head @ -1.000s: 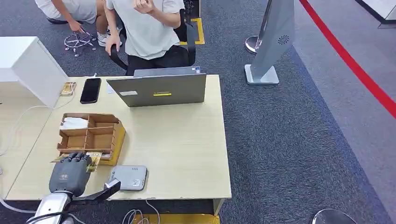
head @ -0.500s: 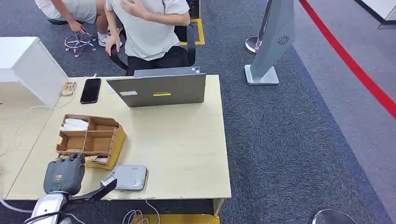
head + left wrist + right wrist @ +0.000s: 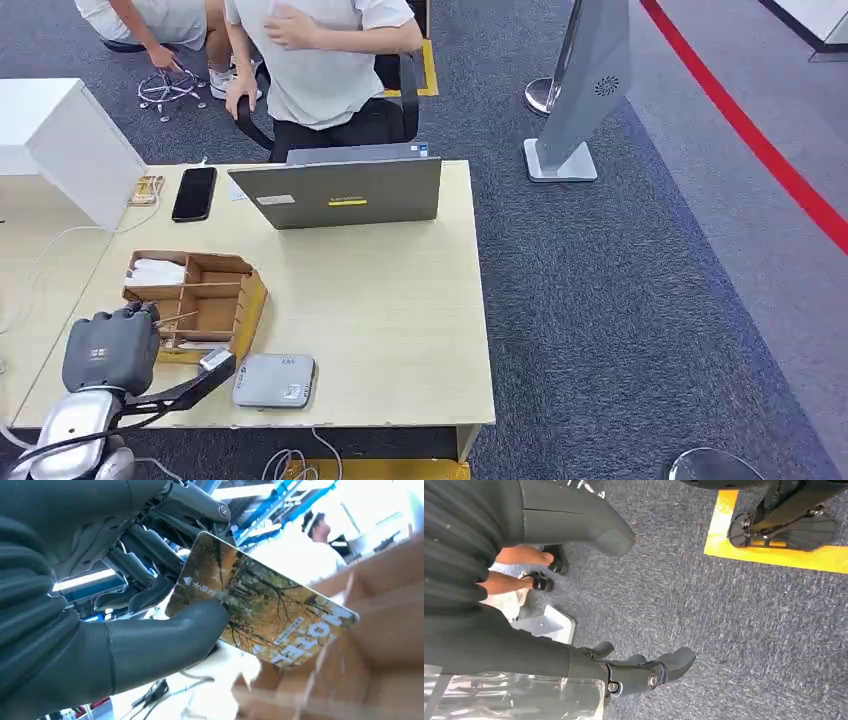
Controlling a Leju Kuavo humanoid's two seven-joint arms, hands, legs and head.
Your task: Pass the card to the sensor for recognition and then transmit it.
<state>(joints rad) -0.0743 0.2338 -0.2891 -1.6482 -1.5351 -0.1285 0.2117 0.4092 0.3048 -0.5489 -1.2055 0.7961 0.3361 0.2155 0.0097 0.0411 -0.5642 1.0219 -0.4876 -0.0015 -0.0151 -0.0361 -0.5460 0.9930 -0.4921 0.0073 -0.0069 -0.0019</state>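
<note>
My left hand (image 3: pixel 112 348) hovers at the front left of the wooden table, beside the near compartments of the brown divided box (image 3: pixel 240 290). In the left wrist view it (image 3: pixel 125 605) pinches a card (image 3: pixel 270 615) printed with autumn trees between thumb and fingers, close to the box wall (image 3: pixel 385 630). From the head view the card shows as a thin edge (image 3: pixel 176 319) sticking out over the box. The grey card sensor (image 3: pixel 274 381) lies flat near the table's front edge, right of my hand. My right hand (image 3: pixel 589 595) hangs over carpet with its fingers apart, holding nothing.
An open grey laptop (image 3: pixel 340 192) stands at the table's back edge with a seated person (image 3: pixel 320 60) behind it. A black phone (image 3: pixel 194 193) lies back left beside a white cabinet (image 3: pixel 60 140). Cables trail off the left side. A grey stand (image 3: pixel 585 90) rises on the carpet.
My left hand has drawn back and leftward from the box's front edge, lifting the card out with it. The person behind the laptop has lowered an arm.
</note>
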